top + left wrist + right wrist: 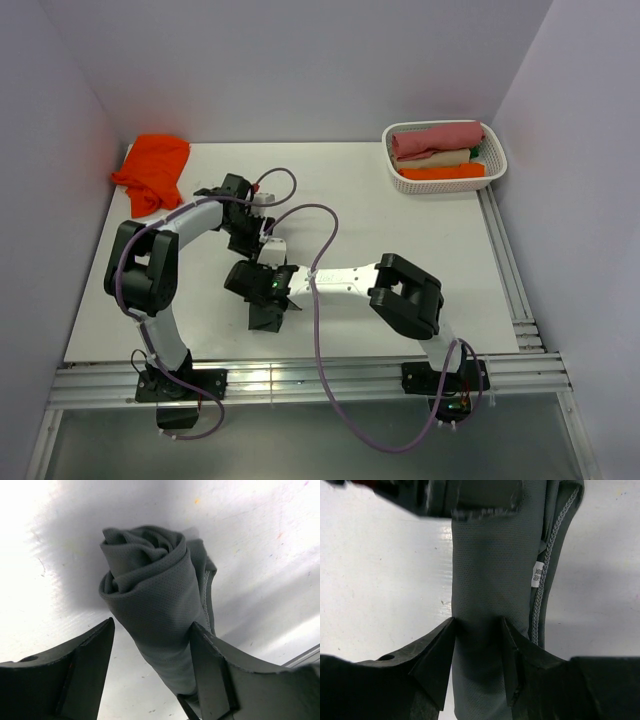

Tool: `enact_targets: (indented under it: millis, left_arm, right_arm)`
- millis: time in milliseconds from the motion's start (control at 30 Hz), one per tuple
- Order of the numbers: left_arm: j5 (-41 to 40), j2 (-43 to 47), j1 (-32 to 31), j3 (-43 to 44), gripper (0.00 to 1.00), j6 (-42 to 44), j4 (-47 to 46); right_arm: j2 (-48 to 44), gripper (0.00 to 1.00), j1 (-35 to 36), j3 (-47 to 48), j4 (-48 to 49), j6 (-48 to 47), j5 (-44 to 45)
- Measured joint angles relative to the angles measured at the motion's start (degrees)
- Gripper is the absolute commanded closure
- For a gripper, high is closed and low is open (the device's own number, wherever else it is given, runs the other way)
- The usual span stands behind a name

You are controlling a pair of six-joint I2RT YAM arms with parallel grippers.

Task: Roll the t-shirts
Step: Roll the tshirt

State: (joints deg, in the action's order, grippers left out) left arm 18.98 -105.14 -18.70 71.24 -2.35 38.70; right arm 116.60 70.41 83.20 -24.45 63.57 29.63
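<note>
Rolling looks finished: the charcoal t-shirt (150,590) lies on the bench (260,555), your right hand (477,625) partly open around it, your left hand (150,630) spread around it (one finger touching). Next, carry it to the basket (445,186), keeping it tight.

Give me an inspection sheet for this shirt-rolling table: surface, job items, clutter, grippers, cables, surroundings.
Surface: white tabletop, a few small specks.
Job's things: dark charcoal-grey cotton t-shirt rolled into a tube; crumpled bright orange t-shirt, far left corner; rolled shirts in white mesh basket, far right.
Clutter: nothing seen.
Grippers: left gripper open around the roll, one finger touching; right gripper partly open around it.
Cables: purple cables loop from both arms.
Surroundings: pale walls; aluminium rails near and right.
</note>
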Motion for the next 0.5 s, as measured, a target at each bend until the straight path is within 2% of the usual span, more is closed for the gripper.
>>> enact_targets:
  millis: [333, 500]
  left_arm:
    - [2.19, -0.02, 0.28, 6.88, 0.27, 0.24, 2.51]
    - [5.42, -0.11, 1.99, 10.95, 0.27, 0.74, 4.52]
  right_arm:
    - [0.98, 0.47, 0.33, -0.13, -0.22, 1.4, -0.7]
    - [-0.79, 0.55, 0.2, -4.57, 4.24, 2.29, -0.79]
